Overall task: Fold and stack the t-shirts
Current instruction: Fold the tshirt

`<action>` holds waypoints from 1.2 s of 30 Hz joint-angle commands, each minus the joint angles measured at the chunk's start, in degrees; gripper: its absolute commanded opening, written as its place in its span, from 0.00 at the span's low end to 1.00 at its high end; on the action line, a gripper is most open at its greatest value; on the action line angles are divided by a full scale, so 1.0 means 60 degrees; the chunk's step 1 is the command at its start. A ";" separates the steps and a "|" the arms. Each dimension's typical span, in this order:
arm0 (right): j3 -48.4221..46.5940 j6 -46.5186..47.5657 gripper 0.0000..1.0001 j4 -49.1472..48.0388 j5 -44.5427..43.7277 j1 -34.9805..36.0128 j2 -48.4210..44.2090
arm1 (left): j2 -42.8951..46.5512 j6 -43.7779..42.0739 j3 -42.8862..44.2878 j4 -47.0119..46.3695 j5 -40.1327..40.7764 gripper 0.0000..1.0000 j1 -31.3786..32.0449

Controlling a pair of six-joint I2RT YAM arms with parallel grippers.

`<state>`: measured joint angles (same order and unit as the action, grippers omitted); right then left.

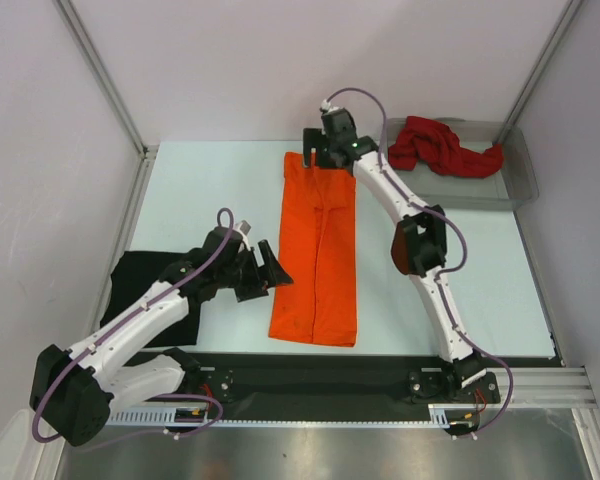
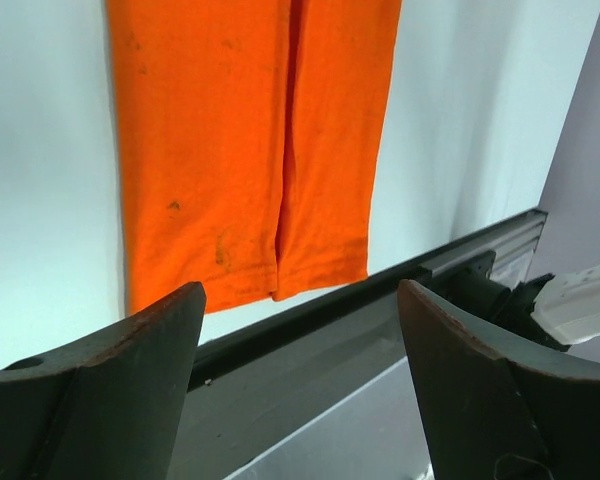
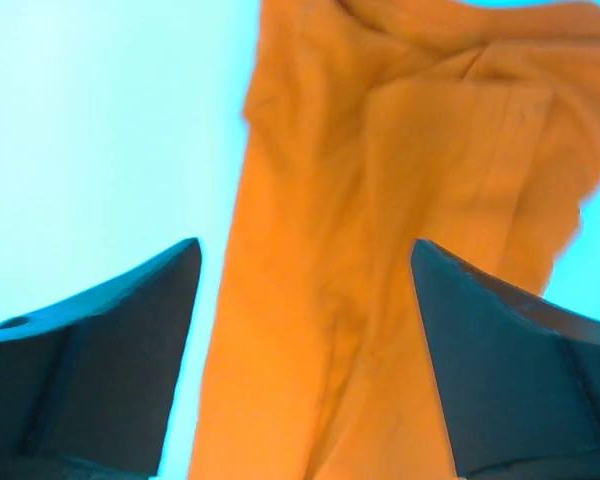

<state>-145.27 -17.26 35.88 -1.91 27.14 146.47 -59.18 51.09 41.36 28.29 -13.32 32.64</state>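
The bright orange t-shirt (image 1: 318, 250) lies flat in the middle of the table, folded into a long narrow strip; it also shows in the left wrist view (image 2: 240, 130) and the right wrist view (image 3: 380, 250). My left gripper (image 1: 270, 268) is open and empty beside the strip's left edge (image 2: 300, 295). My right gripper (image 1: 318, 158) is open just above the strip's far end (image 3: 305, 250), jaws to either side of the cloth. The black t-shirt (image 1: 145, 275) lies folded at the left, partly under my left arm. The dark red t-shirt (image 1: 440, 145) lies crumpled in the tray.
The clear grey plastic tray (image 1: 515, 185) stands at the back right. A black rail (image 1: 330, 365) runs along the table's near edge, also seen in the left wrist view (image 2: 380, 290). Walls close the left, back and right sides.
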 commanded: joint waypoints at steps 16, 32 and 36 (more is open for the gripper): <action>0.8552 -0.2573 0.45 -0.1291 0.3349 -0.0435 -0.6043 | 0.0166 -0.0546 -0.0187 -0.0117 -0.1604 0.81 -0.0050; 0.8671 -0.2588 0.54 -0.1571 0.4230 -0.0567 -0.4565 | -0.0230 -0.1176 -0.0302 0.0001 -0.1808 0.80 -0.0503; 0.8597 -0.2705 0.54 -0.1833 0.4449 -0.0670 -0.4184 | -0.0098 -0.1249 -0.0390 0.0031 -0.1896 0.80 -0.0723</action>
<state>-92.66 -32.60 27.92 22.87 23.64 120.40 -61.36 45.39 39.44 29.26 -23.00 29.43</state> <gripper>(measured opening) 0.540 0.798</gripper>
